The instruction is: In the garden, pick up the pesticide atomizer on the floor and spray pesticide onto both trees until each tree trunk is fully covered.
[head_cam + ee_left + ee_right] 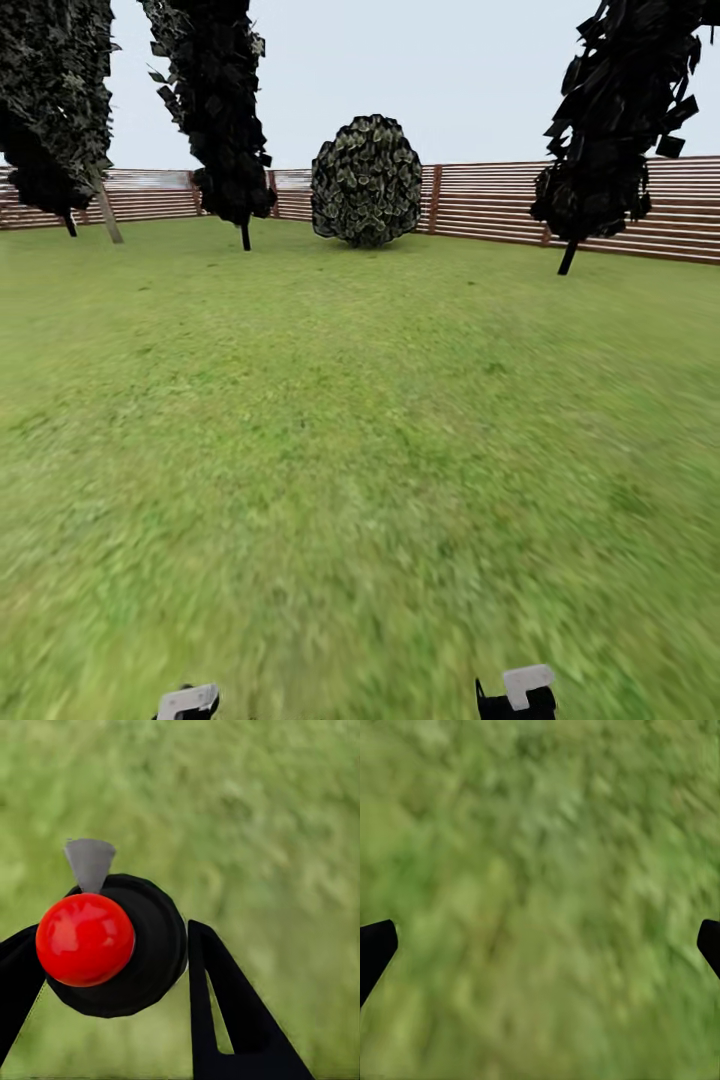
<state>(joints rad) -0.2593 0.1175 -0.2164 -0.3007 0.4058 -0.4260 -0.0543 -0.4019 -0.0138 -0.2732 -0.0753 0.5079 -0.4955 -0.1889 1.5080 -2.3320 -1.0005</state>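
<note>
In the left wrist view the pesticide atomizer [146, 945], a dark round bottle with a red top and a grey nozzle, sits between the black fingers of my left gripper [109, 960], which is shut on it above blurred grass. My right gripper [540, 945] is open over the lawn, its two black fingertips far apart with nothing between them. In the head view both arms' ends peek in at the lower edge, left [188, 702] and right [520, 692]. One pale tree trunk [108, 214] leans far off at the left by the fence. The paved floor is out of view.
A wide green lawn [360, 450] stretches ahead to a brown slat fence [500, 200]. Black cone-shaped trees stand at the left [215, 110] and right [610, 120]. A round leafy bush [367, 180] grows in front of the fence.
</note>
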